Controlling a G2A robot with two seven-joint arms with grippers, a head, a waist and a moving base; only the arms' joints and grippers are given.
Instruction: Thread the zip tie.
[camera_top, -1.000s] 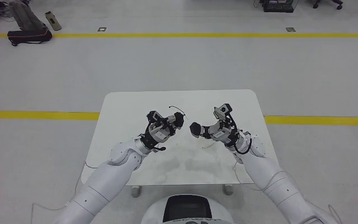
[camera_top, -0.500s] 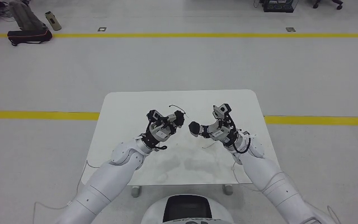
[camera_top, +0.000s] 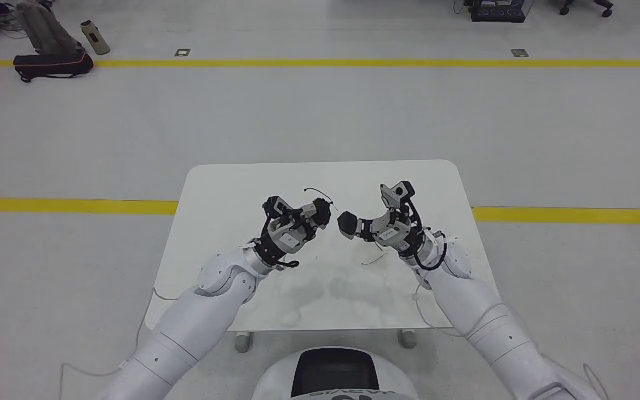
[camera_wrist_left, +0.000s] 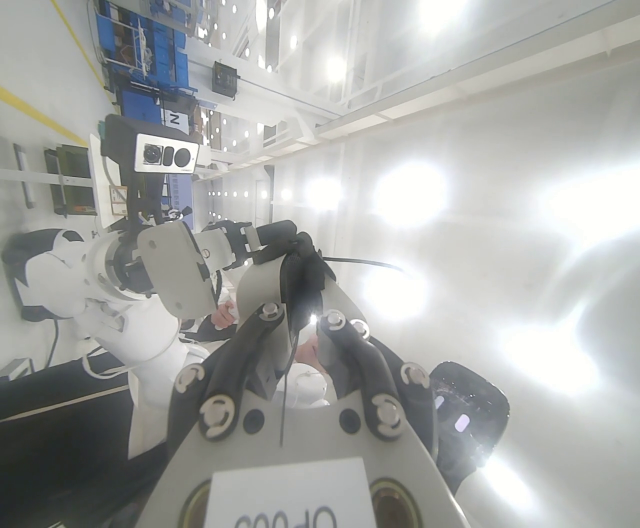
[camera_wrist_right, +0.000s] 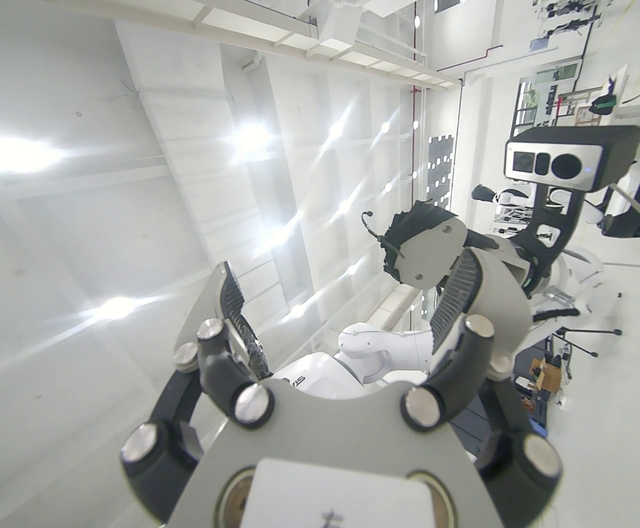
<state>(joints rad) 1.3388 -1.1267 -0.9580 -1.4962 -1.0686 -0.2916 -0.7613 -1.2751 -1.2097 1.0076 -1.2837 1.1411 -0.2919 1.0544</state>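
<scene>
I have the zip tie pinched in my left claw, tail jutting beyond it; right claw spread, nearby.

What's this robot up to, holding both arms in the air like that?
It is working on threading a zip tie. The left pincer is shut on a thin black zip tie, held up above the white table, with one end of the tie curling free. The right pincer is open and empty, close beside the left one but not touching the tie. No closed loop shows yet.
</scene>
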